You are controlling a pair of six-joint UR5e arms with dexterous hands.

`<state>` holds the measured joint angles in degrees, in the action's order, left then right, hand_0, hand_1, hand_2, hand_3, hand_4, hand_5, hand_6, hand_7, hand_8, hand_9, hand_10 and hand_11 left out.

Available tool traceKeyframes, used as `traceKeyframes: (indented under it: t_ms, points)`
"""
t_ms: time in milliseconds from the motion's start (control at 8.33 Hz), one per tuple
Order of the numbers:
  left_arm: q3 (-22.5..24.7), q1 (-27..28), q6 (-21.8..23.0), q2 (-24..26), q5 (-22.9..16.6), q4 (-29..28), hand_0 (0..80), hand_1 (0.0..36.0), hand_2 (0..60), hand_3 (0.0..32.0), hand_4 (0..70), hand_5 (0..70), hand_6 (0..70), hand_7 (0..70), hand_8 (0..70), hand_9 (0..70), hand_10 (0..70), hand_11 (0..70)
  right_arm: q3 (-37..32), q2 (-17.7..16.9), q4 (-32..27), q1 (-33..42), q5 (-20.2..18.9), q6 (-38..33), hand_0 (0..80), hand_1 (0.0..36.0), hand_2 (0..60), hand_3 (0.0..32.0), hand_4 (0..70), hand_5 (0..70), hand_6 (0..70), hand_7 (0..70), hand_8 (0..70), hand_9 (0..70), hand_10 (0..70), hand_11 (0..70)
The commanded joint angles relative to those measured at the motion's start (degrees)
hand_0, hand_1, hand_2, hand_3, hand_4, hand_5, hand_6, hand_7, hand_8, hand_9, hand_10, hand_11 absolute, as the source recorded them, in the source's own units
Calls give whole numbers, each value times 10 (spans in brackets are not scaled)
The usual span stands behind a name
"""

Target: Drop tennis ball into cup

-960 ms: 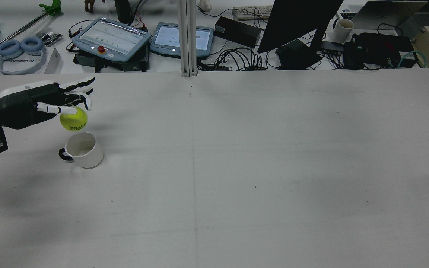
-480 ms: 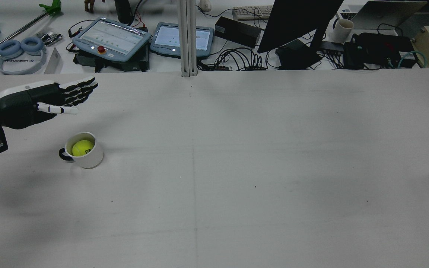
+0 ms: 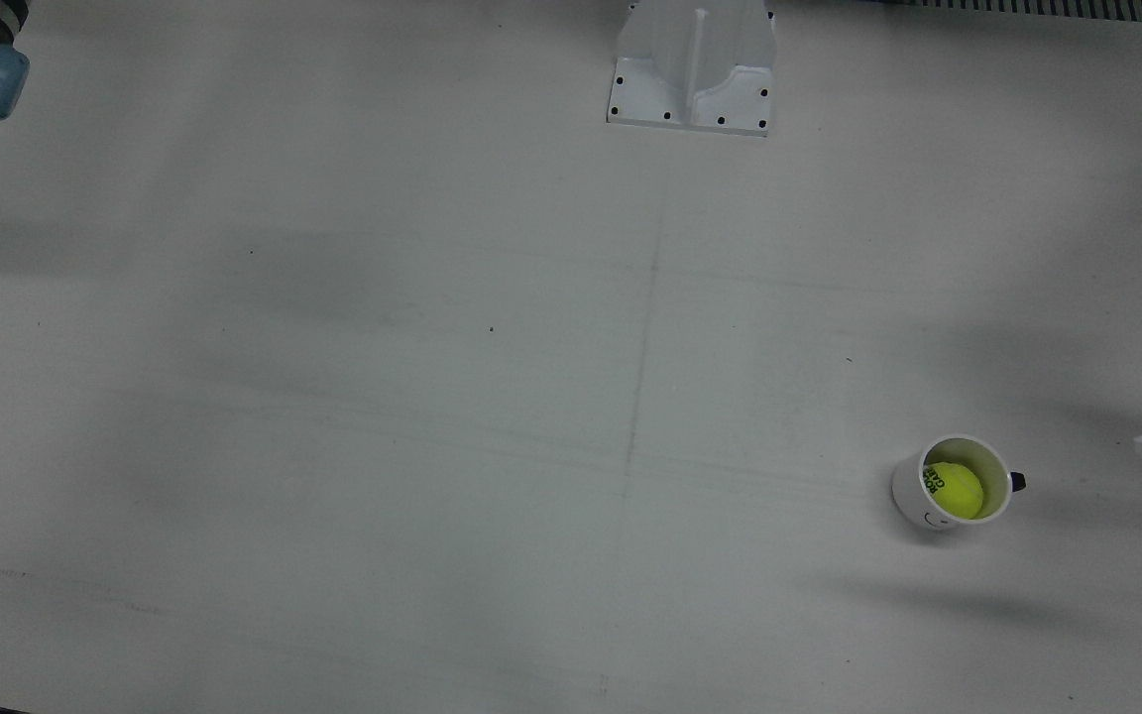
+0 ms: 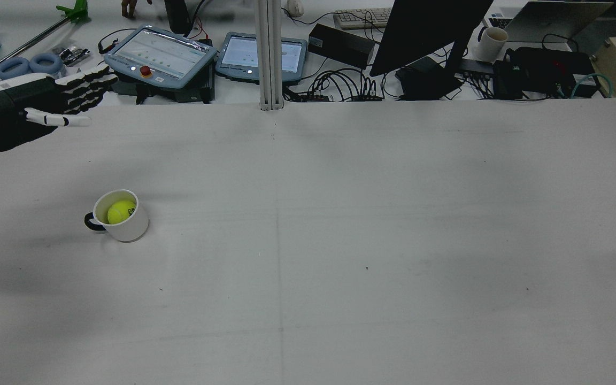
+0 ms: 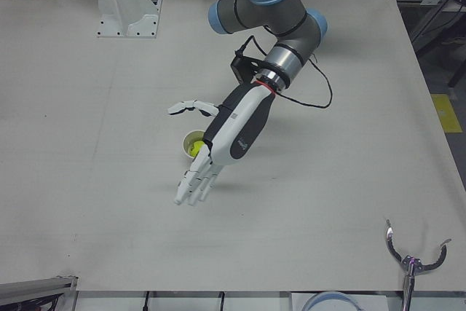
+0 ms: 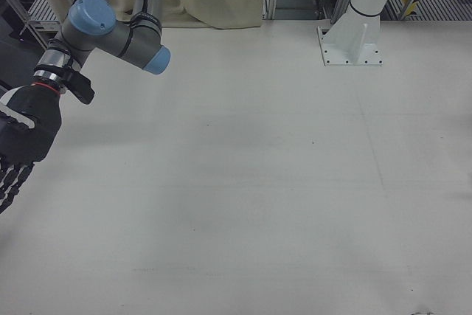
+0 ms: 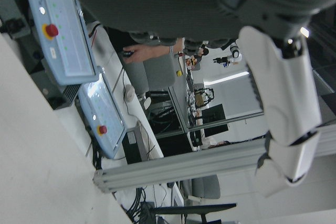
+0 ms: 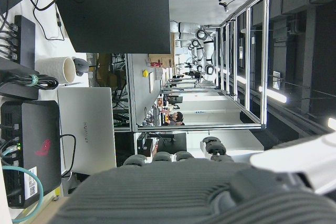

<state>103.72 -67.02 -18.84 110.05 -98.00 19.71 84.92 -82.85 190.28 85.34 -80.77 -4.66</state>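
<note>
Our left hand hangs flat and empty, fingers spread straight. Our right hand hangs at the edge, fingers extended nearly level.

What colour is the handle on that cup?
Black, on a white cup; the handle shows best in the rear view.

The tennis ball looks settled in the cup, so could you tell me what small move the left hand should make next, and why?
Probably draw the left hand a little further from the cup and let it rest. The tennis ball lies inside the upright cup, the hand is open with fingers spread and holds nothing, and it is clear of the rim, so nothing seems left to grasp or correct.
</note>
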Motion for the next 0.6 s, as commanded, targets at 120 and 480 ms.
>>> traceKeyframes:
  t_ms: [120, 480]
  points:
    - [-65, -167, 1, -6, 23, 10, 484, 230, 161, 0, 0, 5, 0, 60, 0, 0, 0, 0, 1, 0, 0, 0, 0, 0, 0, 0, 0, 0, 0, 0, 0, 0, 0, 0, 0, 0]
    - [-25, -187, 3, -64, 19, 7, 482, 232, 185, 0, 0, 4, 0, 56, 0, 0, 0, 0, 0, 0, 0, 0, 0, -1, 0, 0, 0, 0, 0, 0, 0, 0, 0, 0, 0, 0]
